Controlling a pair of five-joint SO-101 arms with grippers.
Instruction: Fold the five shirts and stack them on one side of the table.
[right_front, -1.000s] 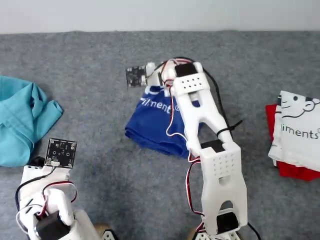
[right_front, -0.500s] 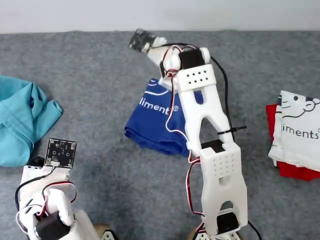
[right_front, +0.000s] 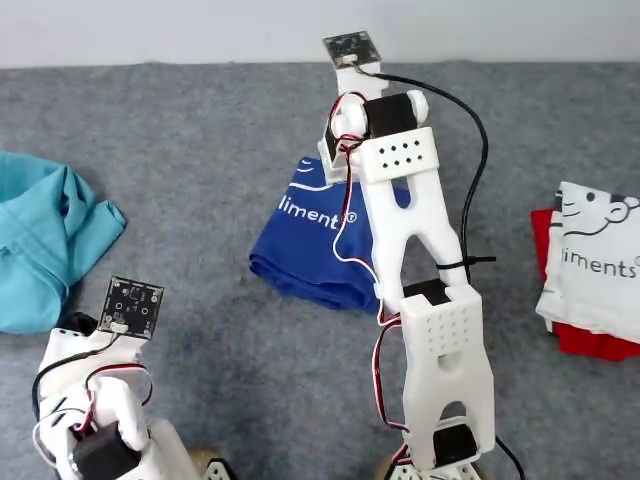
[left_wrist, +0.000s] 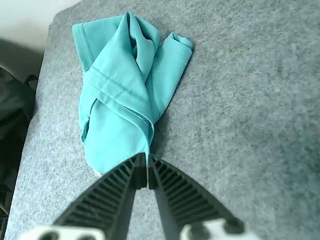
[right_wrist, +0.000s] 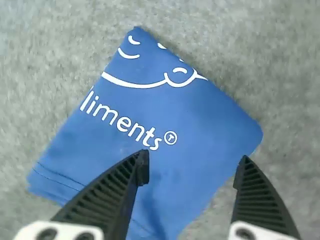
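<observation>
A folded blue shirt (right_front: 315, 240) (right_wrist: 150, 150) with white print lies on the grey table near the middle. My right gripper (right_wrist: 192, 167) hangs open above it, its fingers apart over the cloth without touching it. A crumpled teal shirt (right_front: 40, 235) (left_wrist: 125, 95) lies at the table's left side. My left gripper (left_wrist: 146, 170) is shut on the edge of the teal shirt's near end. At the right edge, a folded white shirt (right_front: 595, 265) rests on a folded red shirt (right_front: 590, 335).
The right arm (right_front: 415, 250) stretches from the front edge over the blue shirt. The left arm (right_front: 95, 400) sits low at the front left corner. Bare grey felt lies between the shirts. A pale wall runs behind the table's far edge.
The right arm's wrist has lifted and turned, still over the blue shirt, which lies flat. The left arm barely moved.
</observation>
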